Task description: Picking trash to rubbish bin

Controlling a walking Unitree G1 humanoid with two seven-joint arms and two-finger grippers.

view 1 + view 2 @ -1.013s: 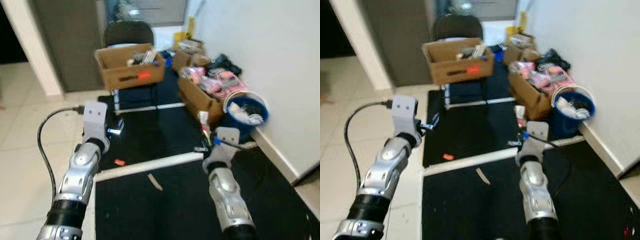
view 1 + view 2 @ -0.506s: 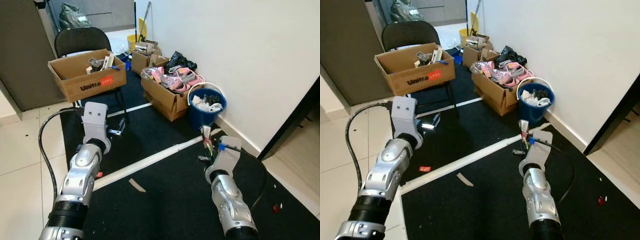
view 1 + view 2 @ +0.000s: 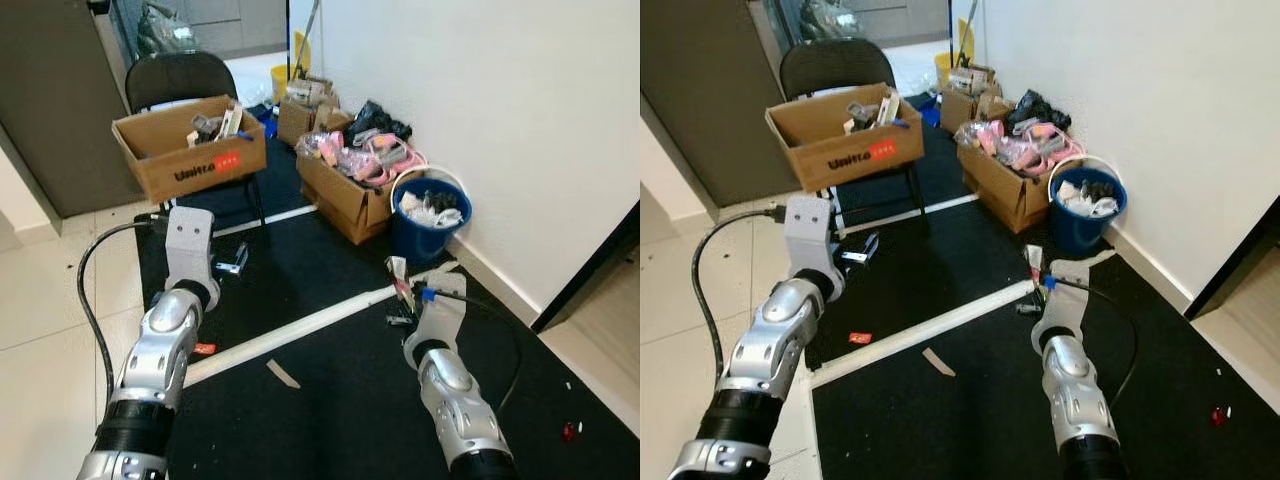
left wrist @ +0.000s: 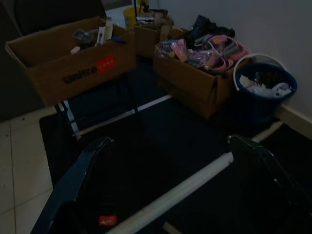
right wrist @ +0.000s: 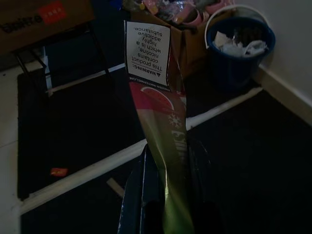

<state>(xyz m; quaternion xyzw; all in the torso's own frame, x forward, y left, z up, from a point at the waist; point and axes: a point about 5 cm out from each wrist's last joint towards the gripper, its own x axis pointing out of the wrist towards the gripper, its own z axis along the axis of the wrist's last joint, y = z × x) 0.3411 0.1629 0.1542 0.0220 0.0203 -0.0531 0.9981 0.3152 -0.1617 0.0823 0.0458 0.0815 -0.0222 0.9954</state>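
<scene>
Left eye view: right gripper (image 3: pixel 400 292) low over the black mat (image 3: pixel 330 400), clenched on a flat wrapper (image 3: pixel 398 270) standing up between the fingers. Ahead of it and slightly to its right, against the wall, the blue bin (image 3: pixel 430 222), already part full of crumpled paper. Left gripper (image 3: pixel 233 262) held forward over the mat, nothing in it. Below and behind the left gripper, a small red scrap (image 3: pixel 204 349); nearer the right gripper, a pale strip (image 3: pixel 282 374) beside the white bar (image 3: pixel 300 331).

Right eye view: same layout. Bin (image 3: pixel 1087 214) ahead of the right gripper (image 3: pixel 1032 283), near but not beneath it. Cardboard box (image 3: pixel 844 133) on a chair (image 3: pixel 836 66) well beyond the left gripper (image 3: pixel 862 248).

Left wrist view: dim. Fingers (image 4: pixel 83 170) spread wide, released, with the red scrap (image 4: pixel 107 220) low between them and the bin (image 4: pixel 263 87) far off to one side.

Right wrist view: fingers (image 5: pixel 141 195) pinched on the lower end of the wrapper (image 5: pixel 161 102), warning label at its free end, bin (image 5: pixel 241 46) beyond.

Judgement: thin, light and limp, likely a slick foil, apt to bend or slide out; hold at the end looks adequate. Best carried over the bin's rim before letting go.
</scene>
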